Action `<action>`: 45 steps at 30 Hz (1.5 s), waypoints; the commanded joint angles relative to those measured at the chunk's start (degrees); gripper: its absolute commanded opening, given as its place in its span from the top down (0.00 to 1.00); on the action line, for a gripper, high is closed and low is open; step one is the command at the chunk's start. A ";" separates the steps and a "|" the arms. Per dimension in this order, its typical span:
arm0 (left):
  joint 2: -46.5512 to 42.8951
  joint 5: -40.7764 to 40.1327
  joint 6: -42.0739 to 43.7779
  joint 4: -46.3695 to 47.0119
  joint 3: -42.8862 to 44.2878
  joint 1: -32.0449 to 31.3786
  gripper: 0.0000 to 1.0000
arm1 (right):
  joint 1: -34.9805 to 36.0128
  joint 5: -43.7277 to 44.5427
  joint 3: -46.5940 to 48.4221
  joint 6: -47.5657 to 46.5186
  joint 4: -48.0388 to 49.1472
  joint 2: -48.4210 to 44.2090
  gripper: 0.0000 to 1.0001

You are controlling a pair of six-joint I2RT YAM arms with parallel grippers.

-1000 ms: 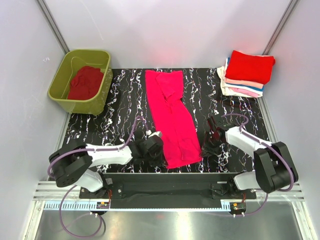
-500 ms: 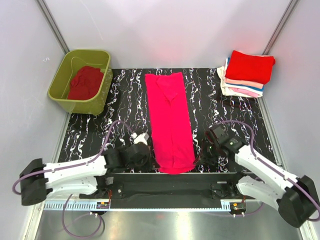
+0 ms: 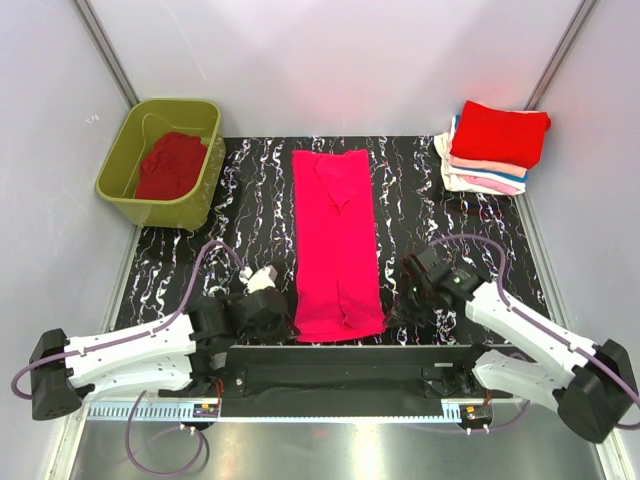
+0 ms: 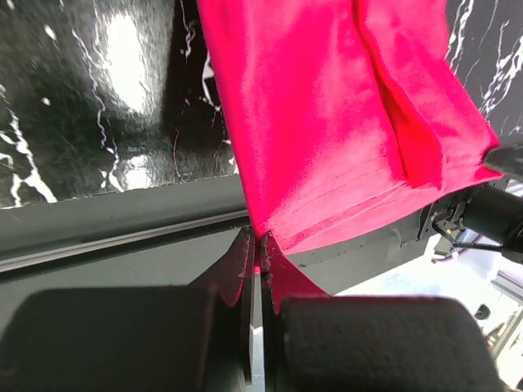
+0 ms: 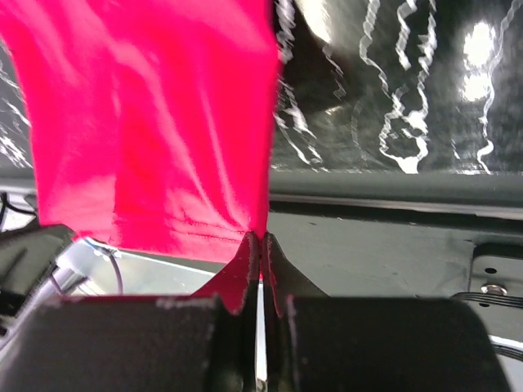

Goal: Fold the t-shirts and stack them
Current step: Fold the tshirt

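My left gripper (image 4: 260, 245) is clenched on the lower left corner of the magenta t-shirt (image 3: 338, 245), a thin fold of hem pinched between the jaws. My right gripper (image 5: 260, 241) is clamped in the same way on the lower right corner. Both sit low in the top view, one on each side of the cloth's bottom edge.

The shirt lies as a long narrow strip down the middle of the marbled black table (image 3: 250, 210), running from the upper centre of the frame to the lower centre. In both wrist views the hem between my two grips reaches past the marbled surface, over the dark front rail.

At the upper right of the top view sits a stack of folded t-shirts (image 3: 480, 170), a red one on top and pale pink and white ones under it. At the upper left, the olive-green tub (image 3: 115, 165) holds a crumpled red t-shirt (image 3: 172, 165).
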 commanded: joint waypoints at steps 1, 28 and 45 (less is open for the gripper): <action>1.26 -4.15 2.71 -2.97 5.30 0.87 0.99 | 0.44 5.76 7.70 -2.22 -0.74 3.51 1.00; 31.66 9.47 32.06 0.71 31.84 27.14 0.98 | -13.53 7.45 39.17 -24.81 0.04 33.84 1.00; 49.33 15.71 42.61 -0.87 48.72 36.64 1.00 | -18.46 3.23 56.04 -29.21 -0.39 51.86 1.00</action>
